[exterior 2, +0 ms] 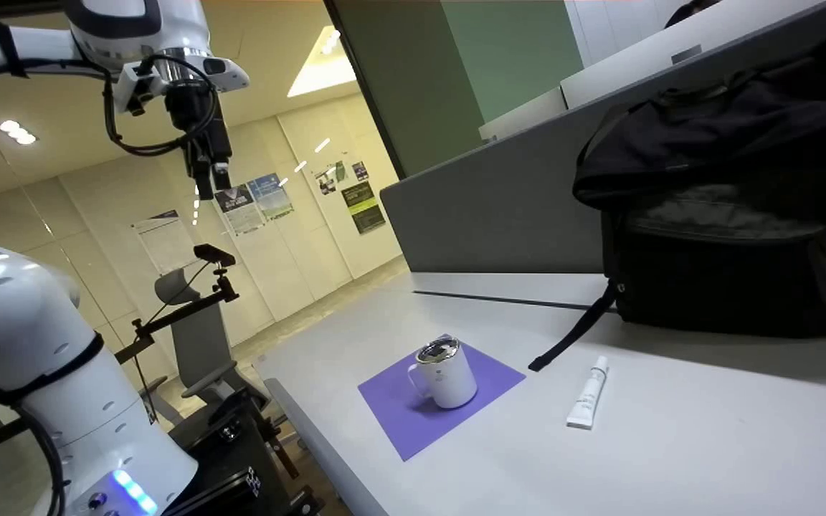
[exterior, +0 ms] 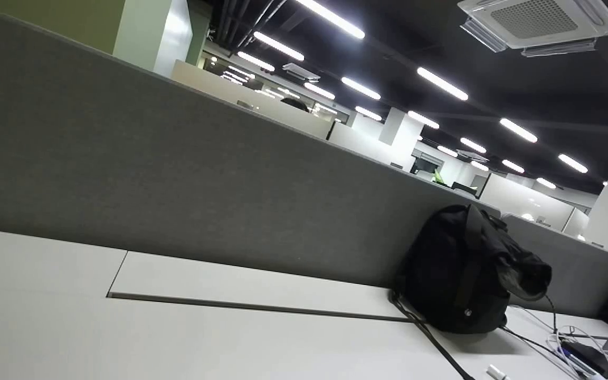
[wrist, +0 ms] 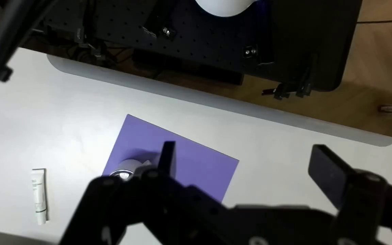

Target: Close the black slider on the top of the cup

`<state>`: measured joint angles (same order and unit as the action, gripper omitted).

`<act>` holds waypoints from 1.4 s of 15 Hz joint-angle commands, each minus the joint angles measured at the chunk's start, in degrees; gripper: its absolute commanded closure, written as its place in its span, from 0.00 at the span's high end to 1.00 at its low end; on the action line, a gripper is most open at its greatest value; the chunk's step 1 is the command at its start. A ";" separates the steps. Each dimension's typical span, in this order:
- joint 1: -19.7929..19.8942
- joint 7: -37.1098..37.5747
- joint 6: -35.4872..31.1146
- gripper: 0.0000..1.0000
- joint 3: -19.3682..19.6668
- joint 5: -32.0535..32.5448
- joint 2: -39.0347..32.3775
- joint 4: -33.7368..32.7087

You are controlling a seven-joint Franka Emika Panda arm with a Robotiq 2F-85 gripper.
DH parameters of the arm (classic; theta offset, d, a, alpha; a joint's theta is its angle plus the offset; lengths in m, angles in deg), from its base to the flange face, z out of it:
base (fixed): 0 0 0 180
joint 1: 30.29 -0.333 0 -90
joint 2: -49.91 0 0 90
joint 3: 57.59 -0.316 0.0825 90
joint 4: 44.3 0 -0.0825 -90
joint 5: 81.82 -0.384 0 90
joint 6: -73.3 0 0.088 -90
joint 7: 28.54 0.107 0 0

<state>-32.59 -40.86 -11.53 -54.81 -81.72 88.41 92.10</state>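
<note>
Our gripper (wrist: 245, 158) is spread, holding nothing, and we judge the cup (exterior 2: 452, 383) rigid but light, best pushed softly at its lid (exterior 2: 438, 350).

Strip lights (exterior: 442, 84) shine above a grey partition (exterior: 203, 174)

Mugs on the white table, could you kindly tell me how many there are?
1: the white mug, upright on the purple sheet. The black backpack might hide another.
</note>
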 commanded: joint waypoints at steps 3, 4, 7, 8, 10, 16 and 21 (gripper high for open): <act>0.59 0.40 -6.26 1.00 0.56 0.74 -0.35 0.87; 0.81 -0.28 -9.53 1.00 1.19 0.73 -1.32 1.20; 1.53 -2.58 -19.18 1.00 2.58 2.00 -4.29 2.84; 1.73 -3.73 -22.70 0.75 3.19 2.54 -5.38 3.43; 2.51 -5.35 -29.22 0.69 4.64 2.77 -8.48 4.07; 5.11 -9.36 -40.00 0.25 8.24 2.29 -18.27 3.66; 8.67 -8.71 -45.11 0.00 8.83 5.17 -25.28 3.06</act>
<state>-25.54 -50.17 -54.97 -46.32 -78.68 66.79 96.78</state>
